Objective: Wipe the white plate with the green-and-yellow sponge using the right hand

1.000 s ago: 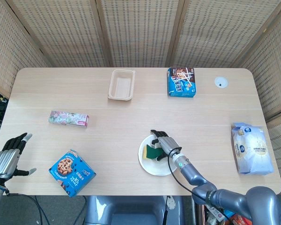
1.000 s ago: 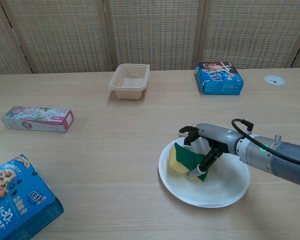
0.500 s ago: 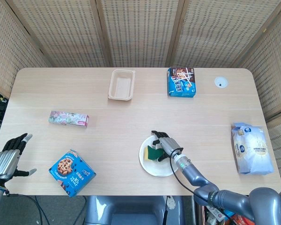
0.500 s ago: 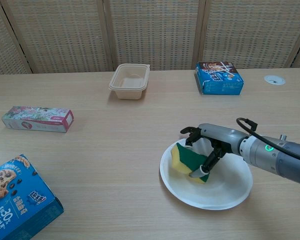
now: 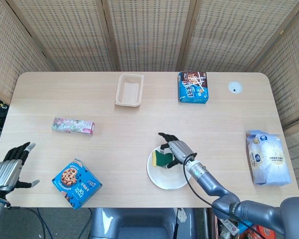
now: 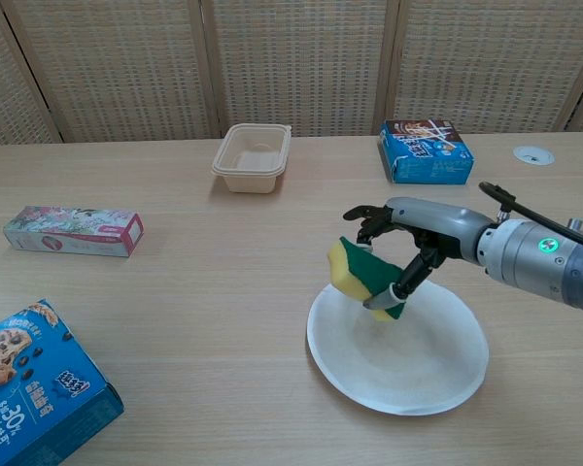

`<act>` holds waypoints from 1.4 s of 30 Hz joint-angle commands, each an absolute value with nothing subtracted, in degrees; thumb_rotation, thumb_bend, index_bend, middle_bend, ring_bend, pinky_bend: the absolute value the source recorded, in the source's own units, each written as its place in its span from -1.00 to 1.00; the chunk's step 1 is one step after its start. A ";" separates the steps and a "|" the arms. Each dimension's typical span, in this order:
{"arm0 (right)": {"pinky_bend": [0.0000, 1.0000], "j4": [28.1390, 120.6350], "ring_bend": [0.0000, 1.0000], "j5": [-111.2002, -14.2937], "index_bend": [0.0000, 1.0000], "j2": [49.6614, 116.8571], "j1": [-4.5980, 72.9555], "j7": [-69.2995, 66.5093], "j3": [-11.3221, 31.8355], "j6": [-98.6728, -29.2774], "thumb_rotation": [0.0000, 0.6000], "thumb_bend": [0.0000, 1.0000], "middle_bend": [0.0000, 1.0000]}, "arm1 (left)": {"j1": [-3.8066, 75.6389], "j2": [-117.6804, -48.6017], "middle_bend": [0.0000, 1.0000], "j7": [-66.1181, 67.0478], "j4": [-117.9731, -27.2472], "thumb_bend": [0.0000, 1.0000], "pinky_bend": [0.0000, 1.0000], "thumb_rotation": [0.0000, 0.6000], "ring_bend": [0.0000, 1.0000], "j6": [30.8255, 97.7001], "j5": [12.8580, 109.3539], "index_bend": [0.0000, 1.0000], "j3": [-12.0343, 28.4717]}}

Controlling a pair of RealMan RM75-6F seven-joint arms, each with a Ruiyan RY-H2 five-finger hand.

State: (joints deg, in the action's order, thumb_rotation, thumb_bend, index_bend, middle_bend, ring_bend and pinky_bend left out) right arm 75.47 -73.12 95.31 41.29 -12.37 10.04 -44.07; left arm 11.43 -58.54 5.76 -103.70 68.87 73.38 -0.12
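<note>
The fingers (image 6: 400, 286) of the right hand (image 6: 408, 238) are curled around the green-and-yellow sponge (image 6: 361, 277) and hold it tight, with the thumb side low and the other fingers over the top. In the chest view the sponge is tilted, its yellow side facing left and its green side tucked under the hand, and it looks lifted a little above the white plate (image 6: 398, 359), not pressed on it. The plate lies flat on the tabletop (image 6: 194, 291), just under and a bit toward the robot from the sponge, so I think the hand must go down and slightly back to rub it. In the head view the sponge (image 5: 163, 158) sits over the far edge of the plate (image 5: 164, 179). The left hand (image 5: 7, 169) is far away at the left edge, fingers spread, holding nothing
</note>
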 commanded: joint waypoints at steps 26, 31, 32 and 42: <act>-1.00 54.70 -1.00 -86.58 0.38 104.27 40.65 -24.66 0.94 -47.72 1.00 0.32 -1.00 | 11.62 -58.76 -1.00 6.21 -103.61 -1.00 -1.00 1.00 -1.00 68.55 72.63 -1.00 0.04; -1.00 55.43 -1.00 -85.80 0.38 103.63 40.80 -24.47 1.21 -46.80 1.00 0.32 -1.00 | 11.57 -58.87 -1.00 6.35 -103.58 -1.00 -1.00 1.00 -1.00 68.70 72.63 -1.00 0.03; -1.00 56.07 -1.00 -85.91 0.38 103.37 40.82 -24.67 1.42 -47.30 1.00 0.32 -1.00 | 11.57 -58.88 -1.00 6.37 -103.59 -1.00 -1.00 1.00 -1.00 68.65 72.62 -1.00 0.01; -1.00 64.95 -1.00 -86.32 0.38 99.17 42.92 -24.32 6.44 -52.16 1.00 0.32 -1.00 | 11.37 -58.61 -1.00 6.02 -103.82 -1.00 -1.00 1.00 -1.00 69.01 72.85 -1.00 -0.01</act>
State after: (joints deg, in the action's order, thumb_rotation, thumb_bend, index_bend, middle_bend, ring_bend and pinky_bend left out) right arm 62.99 -86.42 100.57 42.11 -24.87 4.99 -51.26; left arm 11.39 -58.64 6.05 -103.81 68.98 72.82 -0.01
